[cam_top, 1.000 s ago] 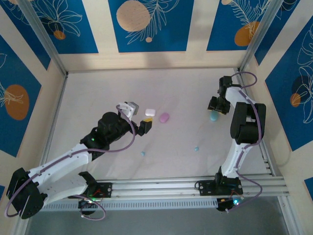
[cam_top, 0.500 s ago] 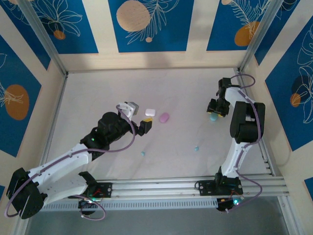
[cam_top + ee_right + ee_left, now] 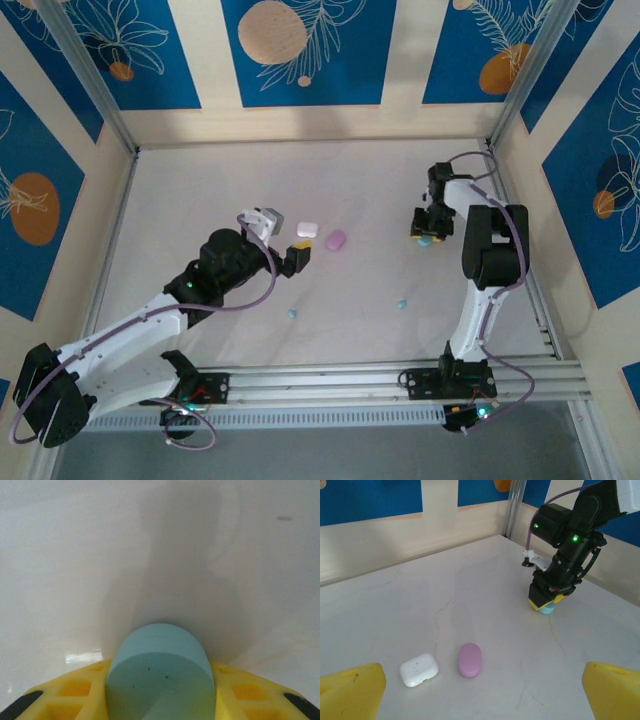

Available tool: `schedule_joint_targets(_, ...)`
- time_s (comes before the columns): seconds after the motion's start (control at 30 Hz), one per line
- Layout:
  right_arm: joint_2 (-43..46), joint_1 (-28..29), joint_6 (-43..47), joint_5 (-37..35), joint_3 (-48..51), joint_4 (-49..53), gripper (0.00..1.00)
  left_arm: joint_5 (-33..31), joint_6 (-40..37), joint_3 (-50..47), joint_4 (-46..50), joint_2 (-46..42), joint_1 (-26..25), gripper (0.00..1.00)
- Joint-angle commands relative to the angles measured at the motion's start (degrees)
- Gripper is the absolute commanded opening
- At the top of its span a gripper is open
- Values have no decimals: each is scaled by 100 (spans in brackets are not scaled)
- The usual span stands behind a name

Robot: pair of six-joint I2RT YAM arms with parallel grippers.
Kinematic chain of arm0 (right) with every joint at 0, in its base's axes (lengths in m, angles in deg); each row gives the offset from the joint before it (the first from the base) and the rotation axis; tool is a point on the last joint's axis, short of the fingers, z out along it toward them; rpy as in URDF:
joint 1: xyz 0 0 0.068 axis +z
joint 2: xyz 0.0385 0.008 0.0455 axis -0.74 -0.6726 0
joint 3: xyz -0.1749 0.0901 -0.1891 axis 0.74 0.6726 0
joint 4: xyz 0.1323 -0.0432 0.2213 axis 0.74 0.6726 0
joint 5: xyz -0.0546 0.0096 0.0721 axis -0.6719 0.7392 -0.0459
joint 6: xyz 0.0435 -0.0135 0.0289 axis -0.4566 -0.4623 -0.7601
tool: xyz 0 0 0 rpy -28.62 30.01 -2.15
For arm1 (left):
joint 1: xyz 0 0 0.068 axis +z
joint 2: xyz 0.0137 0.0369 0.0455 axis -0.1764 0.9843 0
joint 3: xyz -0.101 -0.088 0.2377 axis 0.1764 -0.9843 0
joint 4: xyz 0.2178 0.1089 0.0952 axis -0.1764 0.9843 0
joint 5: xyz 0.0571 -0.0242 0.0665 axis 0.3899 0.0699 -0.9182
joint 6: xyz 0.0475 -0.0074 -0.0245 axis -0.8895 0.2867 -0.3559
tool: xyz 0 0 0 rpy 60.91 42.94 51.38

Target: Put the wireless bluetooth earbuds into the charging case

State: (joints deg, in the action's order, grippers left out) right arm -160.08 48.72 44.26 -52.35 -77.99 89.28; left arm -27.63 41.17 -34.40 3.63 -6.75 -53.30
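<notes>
**Earbuds loose on the table, teal case between the right jaws**

Earbuds first: from overhead I can pick out two tiny teal ones. One teal earbud (image 3: 402, 303) lies well back from the right gripper (image 3: 546, 601), toward that arm's base. The other teal earbud (image 3: 293, 313) sits near the left gripper (image 3: 297, 252), also on its base side. Both are bare on the table (image 3: 200, 190), touching nothing.

The right gripper is pressed in on the teal charging case (image 3: 160, 665). On my right wrist feed its yellow pads (image 3: 85, 690) sit against both sides of the case, whose rounded end pokes out ahead of the tips. The left wrist feed gives me the outside look: that gripper points straight down with the teal case peeking out beneath it on the table.

The left gripper is spread wide, its yellow fingers (image 3: 355, 690) at the two bottom corners of its own feed, holding nothing. Just ahead of it lie the white case (image 3: 419, 669) and the pink case (image 3: 469, 659), side by side but apart, both closed. The overhead view catches the earbuds; the wrist feeds do not.

The white case's lid carries small marks, too small for me to read.
</notes>
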Motion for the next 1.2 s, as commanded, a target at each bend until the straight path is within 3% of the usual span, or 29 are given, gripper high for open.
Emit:
schedule_joint_targets(0.0, 331, 668, 369, 584, 216, -90, 35, -166, 50, 124, -97, -114, 37, 100)
schedule_joint_targets(0.17, 997, 1733, 1028, 1093, 1039, -964, 35, -748, 67, 7, -25, -335, 42, 100)
schedule_joint_targets(0.3, 1468, 2533, 2121, 1132, 1737, -1656, 35, -1287, 63, -144, -17, -575, 41, 100)
schedule_joint_targets(0.57, 1399, 3353, 3455, 1002, 2095, -2022, 37, -1764, 146, -428, -137, -921, 43, 100)
schedule_joint_targets(0.87, 1372, 3593, 3869, 813, 2383, -2269, 46, -1961, 113, -569, 4, -1252, 68, 100)
schedule_joint_targets(1.17, 1957, 3091, 4357, 1350, 2992, -2509, 53, -1905, 114, -602, -74, -1232, 80, 100)
